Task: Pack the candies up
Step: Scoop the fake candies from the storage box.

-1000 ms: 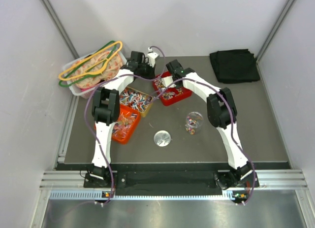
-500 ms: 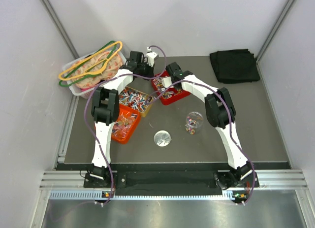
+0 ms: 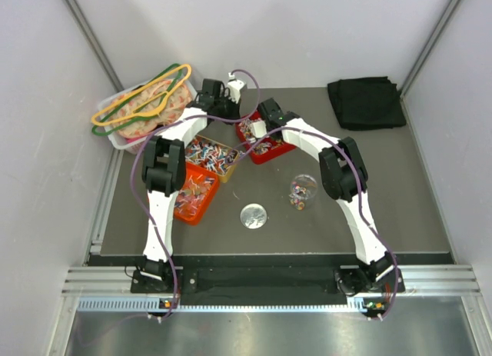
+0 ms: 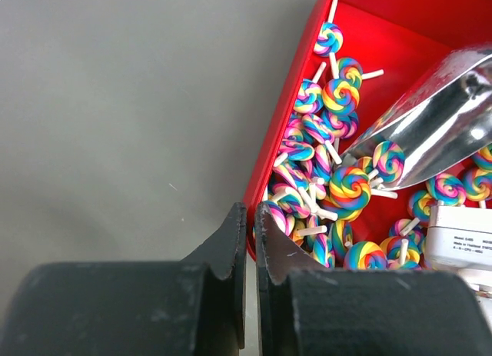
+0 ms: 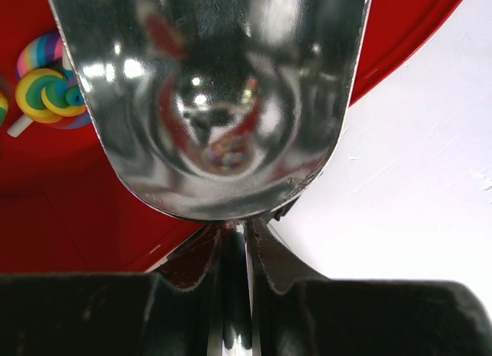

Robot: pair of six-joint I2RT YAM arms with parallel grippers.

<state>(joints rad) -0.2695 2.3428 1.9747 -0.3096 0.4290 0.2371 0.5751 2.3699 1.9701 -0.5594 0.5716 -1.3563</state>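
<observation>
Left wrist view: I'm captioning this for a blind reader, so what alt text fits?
A metal scoop dips into rainbow swirl lollipops piled in a red tray. The left gripper, black fingers shut, sits at the tray's rim beside the grey table.

Right arm (image 3: 338, 171) keeps almost still: elbow section and wrist stay about where they were. Right tool (image 5: 234, 244) holds the scoop (image 5: 207, 102) over the red tray (image 3: 283, 150).
</observation>
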